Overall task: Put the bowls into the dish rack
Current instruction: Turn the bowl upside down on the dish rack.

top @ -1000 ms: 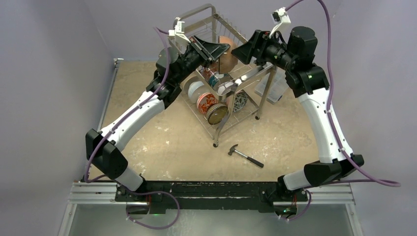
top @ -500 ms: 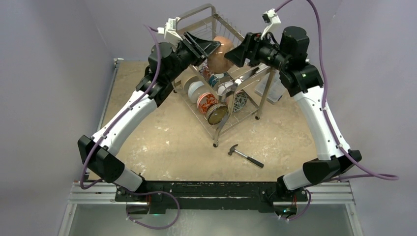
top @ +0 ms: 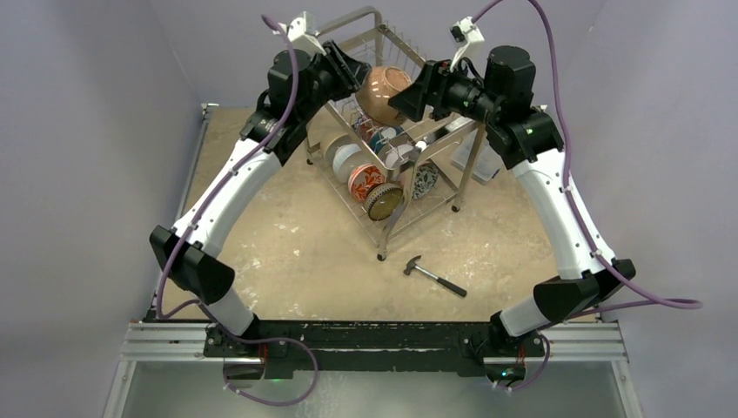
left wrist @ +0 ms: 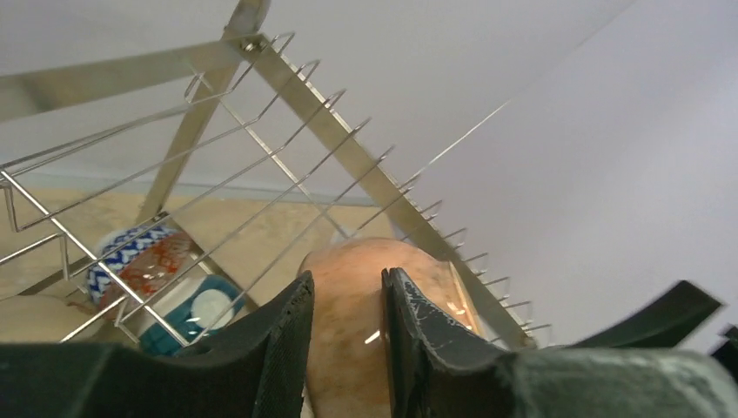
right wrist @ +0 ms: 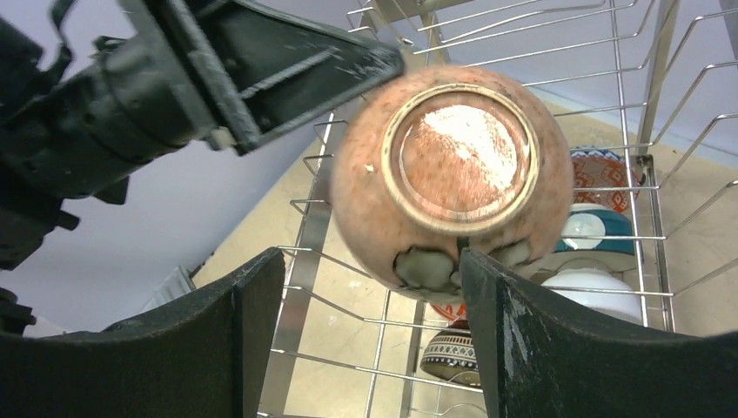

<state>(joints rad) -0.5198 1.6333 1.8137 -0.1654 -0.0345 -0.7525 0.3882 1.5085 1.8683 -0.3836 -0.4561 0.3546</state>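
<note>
We are looking at the copper-brown bowl [top: 383, 91] sitting in the upper middle of the overhead frame, in the top tier of the dish rack [top: 389, 228]. It is lying tipped on its side among the wire tines, so its foot ring is facing the right wrist camera. The left gripper [top: 346, 68] is hanging just to the bowl's upper left with its jaws standing slightly parted. In the left wrist view a narrow gap is showing between its two fingers [left wrist: 287, 340], and the bowl's speckled wall is showing through that gap with nothing pinched there (one fingertip is seeming to brush the bowl's upper-left edge in the right wrist view, though we are not able to say for sure). The right gripper [top: 407, 97] is hovering at the bowl's right side, its jaws spread wide and released. In its own view the bowl is lying beyond the two fingers, with open space showing between the bowl and the finger at lower left. In the lower tier, near the centre of the overhead frame, smaller bowls are standing on edge in a row: a white bowl [top: 346, 158], a red-and-white patterned bowl [top: 365, 181] and a dark brown bowl [top: 383, 202] with a cream inside. A hammer [top: 435, 276] is lying on the bench [top: 287, 252] at lower right of centre, apart from the rack's legs.
</note>
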